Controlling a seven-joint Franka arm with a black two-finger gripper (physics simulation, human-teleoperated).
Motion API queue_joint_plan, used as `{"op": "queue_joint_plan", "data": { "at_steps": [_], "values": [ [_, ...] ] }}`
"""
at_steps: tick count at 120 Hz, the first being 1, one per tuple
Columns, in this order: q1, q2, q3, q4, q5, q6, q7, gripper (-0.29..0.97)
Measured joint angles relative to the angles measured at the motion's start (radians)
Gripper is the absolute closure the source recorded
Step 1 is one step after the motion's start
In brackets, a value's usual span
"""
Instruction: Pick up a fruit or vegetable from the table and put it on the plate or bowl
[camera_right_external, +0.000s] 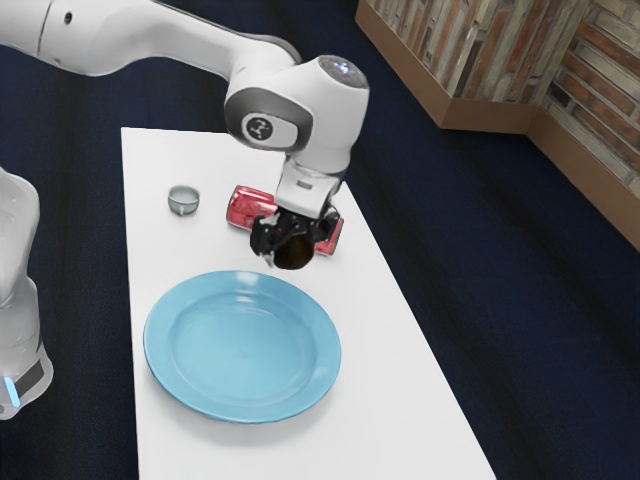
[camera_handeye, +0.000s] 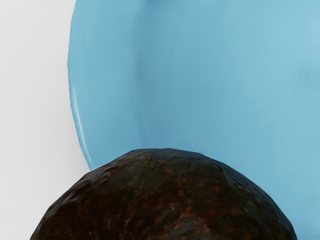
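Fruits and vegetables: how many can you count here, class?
1. A dark bumpy fruit, likely an avocado, is gripped in the tool, raised near the blue plate's far rim. Another could be hidden behind the tool.

High side overview, wrist close-up; plate shared

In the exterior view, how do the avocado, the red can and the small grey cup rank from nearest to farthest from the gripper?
1. avocado: held between the fingers of the gripper.
2. red can: lying on the table just behind the gripper.
3. small grey cup: past the can, toward the exterior view's left.
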Motion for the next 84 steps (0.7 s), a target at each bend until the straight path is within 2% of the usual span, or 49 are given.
{"op": "queue_joint_plan", "data": {
  "at_steps": [37,48,53,62,84],
  "values": [
    [-0.001,-0.052,-0.150,-0.023,-0.058,-0.032,-0.030,0.44],
    [-0.001,-0.060,-0.172,-0.022,-0.066,-0.040,-0.040,0.44],
    [-0.001,-0.060,-0.182,-0.021,-0.069,-0.045,-0.044,0.31],
    [-0.001,-0.060,-0.189,-0.020,-0.073,-0.052,-0.050,0.18],
    [-0.001,-0.054,-0.189,-0.014,-0.076,-0.066,-0.060,0.05]
  ]
}}
